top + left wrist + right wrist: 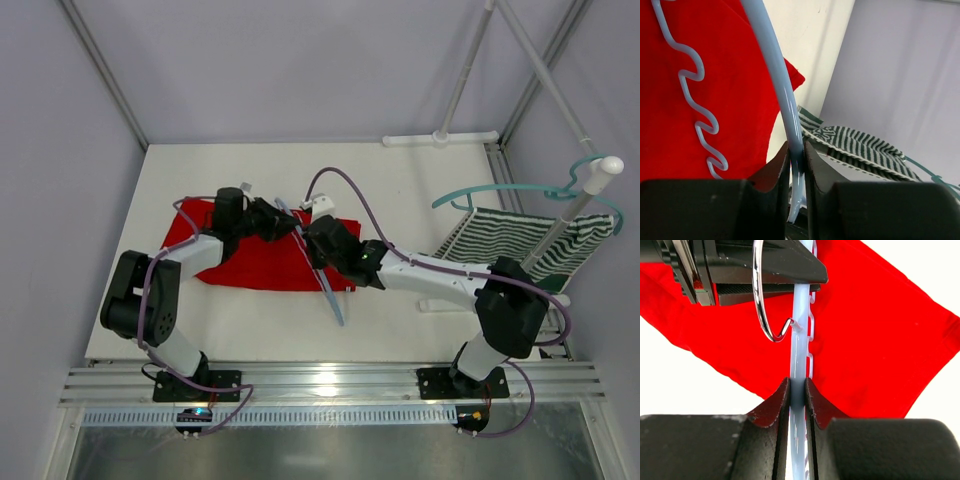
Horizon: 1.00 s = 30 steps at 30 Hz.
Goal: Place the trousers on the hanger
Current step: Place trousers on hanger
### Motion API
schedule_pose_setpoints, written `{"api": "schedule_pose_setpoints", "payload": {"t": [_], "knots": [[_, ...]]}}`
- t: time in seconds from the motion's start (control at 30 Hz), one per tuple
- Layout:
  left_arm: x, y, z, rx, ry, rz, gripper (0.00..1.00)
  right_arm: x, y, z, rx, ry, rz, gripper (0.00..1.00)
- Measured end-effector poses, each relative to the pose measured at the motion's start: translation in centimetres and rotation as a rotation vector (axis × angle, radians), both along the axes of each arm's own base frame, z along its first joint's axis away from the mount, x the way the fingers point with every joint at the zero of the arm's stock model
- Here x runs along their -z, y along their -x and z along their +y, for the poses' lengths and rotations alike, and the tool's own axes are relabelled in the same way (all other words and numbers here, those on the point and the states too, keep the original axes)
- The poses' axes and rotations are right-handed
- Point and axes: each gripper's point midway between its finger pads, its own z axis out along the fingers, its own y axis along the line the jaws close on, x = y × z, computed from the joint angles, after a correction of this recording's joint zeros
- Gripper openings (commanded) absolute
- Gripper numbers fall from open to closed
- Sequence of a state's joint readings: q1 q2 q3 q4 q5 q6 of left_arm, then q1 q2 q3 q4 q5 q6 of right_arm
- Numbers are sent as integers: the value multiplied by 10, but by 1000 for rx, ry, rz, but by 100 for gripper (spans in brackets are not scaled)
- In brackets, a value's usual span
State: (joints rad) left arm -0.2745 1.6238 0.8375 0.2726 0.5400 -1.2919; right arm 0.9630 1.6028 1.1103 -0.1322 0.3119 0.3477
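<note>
The red trousers (255, 262) lie flat on the white table, left of centre. Over them is the pale blue hanger (333, 300), its long arm running from the far side toward the near edge. My left gripper (294, 226) is shut on one arm of the hanger (782, 90), with the wavy lower bar (700, 115) over the red cloth (735, 75). My right gripper (314, 240) is shut on the hanger (799, 350) just below its metal hook (760, 300), above the trousers (875, 340). In the wrist views the left jaws (797, 155) and right jaws (797, 390) each pinch the plastic.
A green-and-white striped garment (530, 235) hangs from a teal hanger (500, 190) on a white rail at the right; it also shows as the striped garment (860, 142) in the left wrist view. A white pole base (440, 138) stands at the back right.
</note>
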Motion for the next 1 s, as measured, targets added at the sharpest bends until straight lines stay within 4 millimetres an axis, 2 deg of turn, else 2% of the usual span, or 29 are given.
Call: {"api": "schedule_pose_setpoints", "payload": {"t": [0.1, 0.23, 0.3, 0.53, 0.57, 0.6, 0.63, 0.67, 0.7, 0.73, 0.77, 0.83, 0.93, 1.0], "knots": [[0, 0, 0, -5, 11, 5, 6, 2, 0, 2, 2, -2, 2, 23], [-2, 0, -1, -7, 23, 8, 4, 9, 0, 6, 8, -12, 16, 35], [-2, 0, -1, -9, 25, 9, 2, 14, 0, 7, 14, -8, 27, 37], [0, 1, -1, -12, 27, 11, 1, 34, -1, 9, 57, -8, 71, 36], [1, 1, -1, -12, 27, 10, 1, 35, -2, 9, 65, -12, 71, 33], [1, 1, 0, -12, 27, 10, 2, 35, -3, 9, 70, -16, 69, 23], [1, 2, 0, -12, 27, 9, 4, 34, -4, 10, 75, -21, 67, 15], [1, 2, 0, -12, 27, 10, 12, 33, -5, 11, 82, -29, 64, 8], [1, 1, 0, -13, 26, 7, 19, 32, -5, 12, 80, -37, 63, 4], [1, 1, 0, -11, 22, 1, 27, 30, -6, 14, 88, -47, 61, 4], [2, 2, 0, -5, 11, -3, 42, 30, -5, 14, 97, -50, 58, 4], [10, 5, 5, -2, -41, 7, 55, 29, -6, 13, 123, -57, 56, 4], [13, 3, 15, -3, -161, 25, 63, 28, -9, 12, 154, -72, 54, 4], [3, -2, 27, -14, -231, 7, 66, 25, -11, 9, 179, -84, 49, 4]]}}
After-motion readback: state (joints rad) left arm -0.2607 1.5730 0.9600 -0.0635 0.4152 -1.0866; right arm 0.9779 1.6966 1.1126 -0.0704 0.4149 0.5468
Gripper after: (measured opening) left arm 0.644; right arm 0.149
